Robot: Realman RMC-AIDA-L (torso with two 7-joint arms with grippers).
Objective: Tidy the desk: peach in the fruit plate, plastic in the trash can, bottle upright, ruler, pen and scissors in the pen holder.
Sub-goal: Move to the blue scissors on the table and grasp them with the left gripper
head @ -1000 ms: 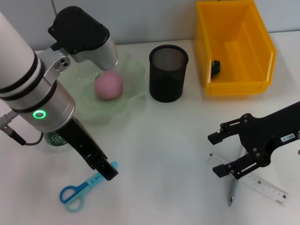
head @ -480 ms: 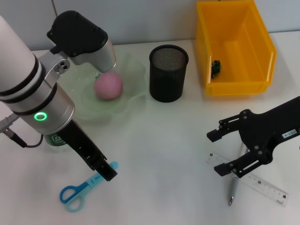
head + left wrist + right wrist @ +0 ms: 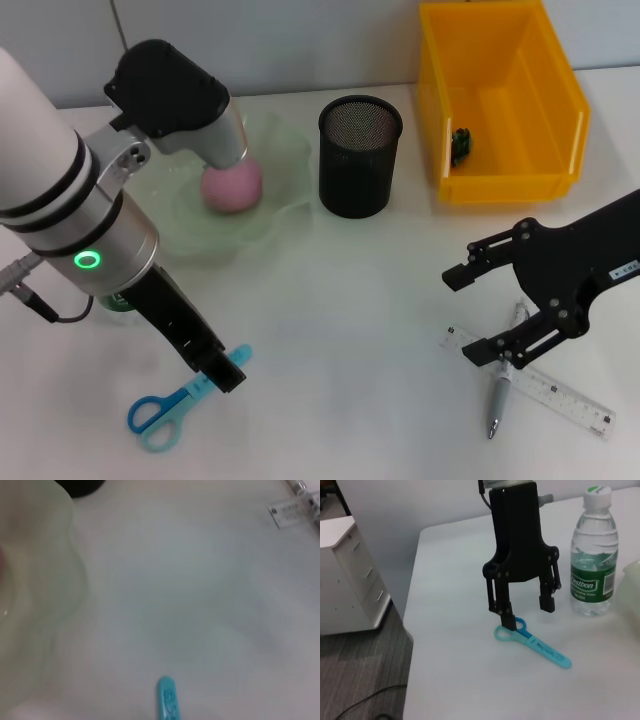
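My left gripper (image 3: pixel 225 375) hangs open just above the blue scissors (image 3: pixel 172 404). In the right wrist view its fingers (image 3: pixel 507 622) stand either side of the scissors (image 3: pixel 535 642) near the handles. The pink peach (image 3: pixel 232 183) rests in the green glass fruit plate (image 3: pixel 285 150). The bottle (image 3: pixel 592 555) stands upright beside the left arm. My right gripper (image 3: pixel 478 312) is open over the ruler (image 3: pixel 555 392) and the pen (image 3: pixel 497 402), its lower finger close to the pen's upper end. The black mesh pen holder (image 3: pixel 360 155) stands at the middle back.
A yellow bin (image 3: pixel 560 110) at the back right holds a small dark green piece of plastic (image 3: pixel 460 145). In the left wrist view the scissors' tip (image 3: pixel 167 702), the plate's rim (image 3: pixel 75 580) and the ruler's end (image 3: pixel 292 512) show on the white table.
The left gripper has shifted slightly lower over the scissors. The right gripper has risen slightly over the pen and ruler.
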